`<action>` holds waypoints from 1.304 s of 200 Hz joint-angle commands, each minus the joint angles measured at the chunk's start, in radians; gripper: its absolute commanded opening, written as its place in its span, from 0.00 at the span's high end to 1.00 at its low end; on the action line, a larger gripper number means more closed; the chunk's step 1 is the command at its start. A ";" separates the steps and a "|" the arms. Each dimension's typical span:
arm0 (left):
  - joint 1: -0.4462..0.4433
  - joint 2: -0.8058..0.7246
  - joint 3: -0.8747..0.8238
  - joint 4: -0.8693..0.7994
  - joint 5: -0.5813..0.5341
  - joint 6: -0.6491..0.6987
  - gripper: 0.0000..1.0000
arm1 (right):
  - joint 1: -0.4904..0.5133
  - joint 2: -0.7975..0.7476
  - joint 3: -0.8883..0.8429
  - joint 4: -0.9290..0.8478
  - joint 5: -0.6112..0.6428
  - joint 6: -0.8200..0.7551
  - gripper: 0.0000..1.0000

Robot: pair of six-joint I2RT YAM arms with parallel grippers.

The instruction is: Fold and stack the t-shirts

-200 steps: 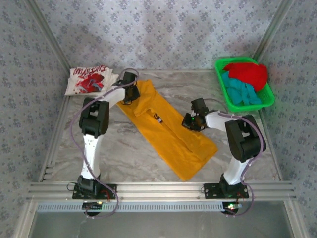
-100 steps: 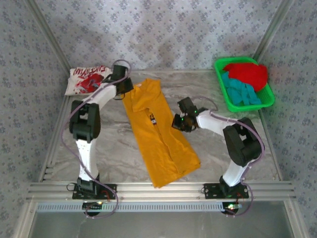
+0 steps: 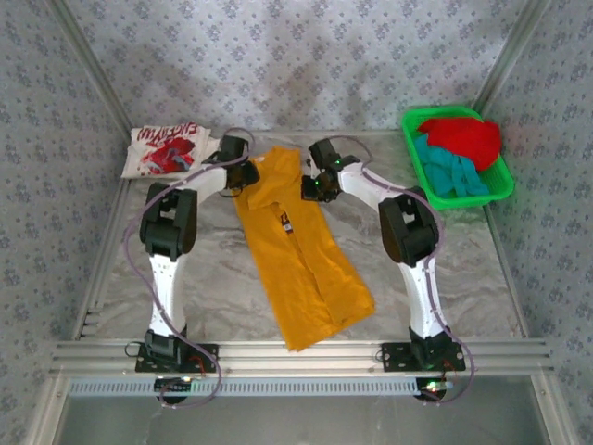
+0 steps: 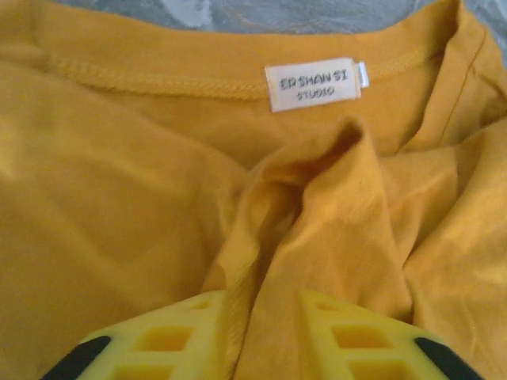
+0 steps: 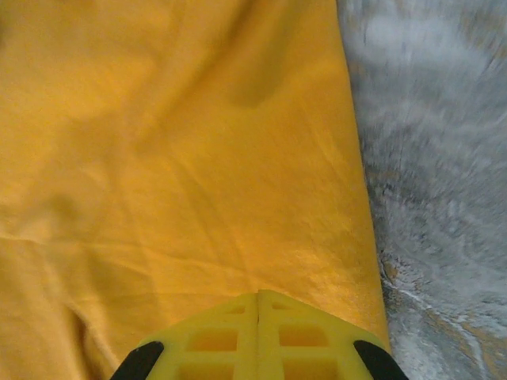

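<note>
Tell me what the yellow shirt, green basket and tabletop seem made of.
Yellow shirt: soft matte knit cloth, likely cotton. It creases and shows a stitched collar seam.
Green basket: probably moulded plastic, judging by its rigid, bright rim.
Tabletop: smooth, with a grey-veined marble look. Stone or laminate, I cannot tell.

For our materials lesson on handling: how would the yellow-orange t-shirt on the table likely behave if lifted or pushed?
Probably floppy: the yellow-orange t-shirt bunches into a soft ridge below its collar label. Pushed, it would likely wrinkle rather than slide whole, given the creases across it. It looks thin, so probably light.
</note>
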 commanded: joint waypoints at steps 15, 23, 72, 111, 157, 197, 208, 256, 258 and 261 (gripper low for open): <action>-0.010 0.084 0.210 -0.085 0.052 0.067 0.67 | 0.000 0.040 -0.043 0.013 -0.072 0.031 1.00; -0.011 0.096 0.234 -0.090 0.059 0.067 0.67 | -0.003 0.042 -0.060 0.028 -0.077 0.040 1.00; -0.009 0.190 0.399 -0.196 0.011 0.079 0.68 | -0.024 0.045 -0.130 0.084 -0.105 0.082 1.00; -0.035 0.192 0.442 -0.274 -0.124 0.094 0.63 | -0.031 0.051 -0.140 0.100 -0.117 0.091 1.00; -0.050 0.185 0.450 -0.308 -0.220 0.069 0.59 | -0.038 0.055 -0.143 0.108 -0.123 0.098 1.00; -0.050 0.215 0.511 -0.391 -0.276 0.028 0.57 | -0.039 0.056 -0.152 0.112 -0.124 0.105 1.00; -0.050 0.216 0.513 -0.397 -0.279 0.027 0.56 | -0.041 0.056 -0.153 0.114 -0.126 0.107 1.00; -0.049 0.275 0.582 -0.411 -0.270 0.035 0.58 | -0.040 0.057 -0.150 0.108 -0.127 0.107 1.00; -0.049 0.277 0.584 -0.411 -0.268 0.036 0.58 | -0.040 0.058 -0.150 0.109 -0.127 0.107 1.00; -0.048 0.283 0.590 -0.412 -0.265 0.036 0.59 | -0.041 0.058 -0.150 0.109 -0.127 0.107 1.00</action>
